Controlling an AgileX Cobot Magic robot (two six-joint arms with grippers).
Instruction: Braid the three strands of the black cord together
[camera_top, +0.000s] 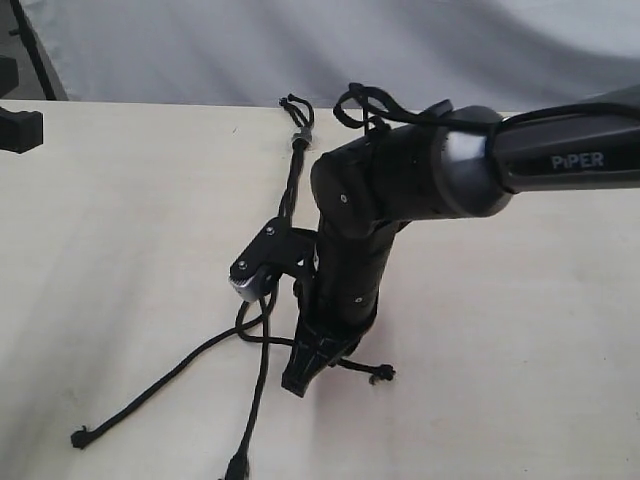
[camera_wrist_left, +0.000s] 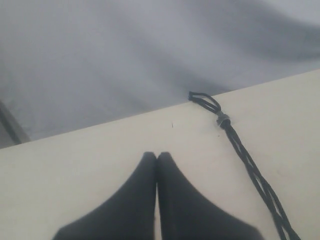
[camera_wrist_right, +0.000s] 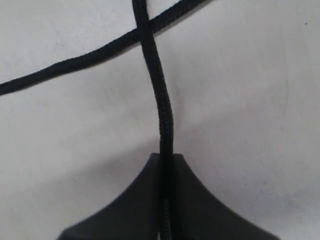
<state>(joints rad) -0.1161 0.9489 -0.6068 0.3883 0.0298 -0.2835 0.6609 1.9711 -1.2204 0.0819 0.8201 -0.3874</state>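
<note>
The black cord (camera_top: 292, 180) lies on the table with its loops and grey band (camera_top: 302, 138) at the far edge and a short braided stretch below them. Three strands spread out toward the front. One ends in a knot at the lower left (camera_top: 78, 437), one runs down to the bottom edge (camera_top: 238, 462), and one has its tip (camera_top: 381, 374) right of my right gripper. My right gripper (camera_top: 298, 384) (camera_wrist_right: 167, 158) points down, shut on a strand (camera_wrist_right: 159, 100) that crosses another strand (camera_wrist_right: 75, 62). My left gripper (camera_wrist_left: 157, 155) is shut on nothing.
The right arm (camera_top: 420, 175) reaches in from the right and hides the middle of the cord. Its wrist camera bracket (camera_top: 262, 262) hangs over the strands. Part of the left arm shows at the picture's left edge. Grey cloth hangs behind the table edge (camera_wrist_left: 125, 117).
</note>
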